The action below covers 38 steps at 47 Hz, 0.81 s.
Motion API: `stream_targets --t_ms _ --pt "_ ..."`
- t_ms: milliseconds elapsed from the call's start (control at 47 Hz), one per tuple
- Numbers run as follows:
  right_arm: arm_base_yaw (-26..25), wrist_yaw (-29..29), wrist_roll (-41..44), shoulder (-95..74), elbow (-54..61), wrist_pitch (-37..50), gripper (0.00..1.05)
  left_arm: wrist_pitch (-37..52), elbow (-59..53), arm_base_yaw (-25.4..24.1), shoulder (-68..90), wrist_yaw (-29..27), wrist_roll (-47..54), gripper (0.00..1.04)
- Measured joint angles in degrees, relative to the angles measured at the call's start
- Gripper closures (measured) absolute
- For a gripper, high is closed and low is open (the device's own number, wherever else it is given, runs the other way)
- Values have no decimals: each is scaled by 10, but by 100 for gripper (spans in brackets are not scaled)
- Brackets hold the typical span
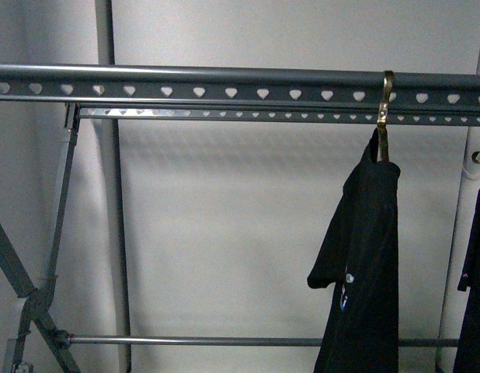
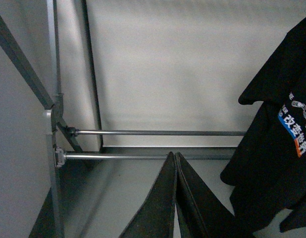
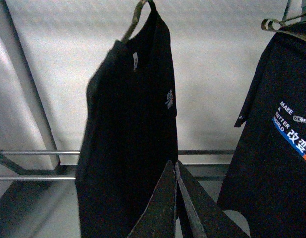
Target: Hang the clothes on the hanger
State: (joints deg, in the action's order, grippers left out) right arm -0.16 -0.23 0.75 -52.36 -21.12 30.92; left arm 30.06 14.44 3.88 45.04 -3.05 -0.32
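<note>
While the black T-shirt (image 1: 363,256) hangs by its brass hook (image 1: 386,109) from the grey rack (image 1: 224,84), I note both pincers, left (image 2: 175,198) and right (image 3: 175,203), pressed together, holding nothing.

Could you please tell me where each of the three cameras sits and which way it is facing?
Front view: on the body, facing the rack's top rail and the hung T-shirt; no arm shows.
Left wrist view: on the left arm, facing the lower bars; left gripper closed.
Right wrist view: on the right arm, facing the T-shirt; right gripper closed.
Front and right wrist views share that T-shirt.
</note>
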Motion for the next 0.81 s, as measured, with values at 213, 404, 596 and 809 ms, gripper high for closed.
stream_targets --t_ms 213,404,596,809 --pt "0 2 0 55 68 12 102 -1 -49 -37 -54 29 1 101" --pt "0 2 -1 124 127 4 102 -28 -90 -37 -121 30 2 101" --pt "0 2 -1 192 163 -29 102 -67 -112 -37 -185 30 2 101" --pt "0 2 -1 258 183 -73 102 -89 -134 -38 -234 31 2 101"
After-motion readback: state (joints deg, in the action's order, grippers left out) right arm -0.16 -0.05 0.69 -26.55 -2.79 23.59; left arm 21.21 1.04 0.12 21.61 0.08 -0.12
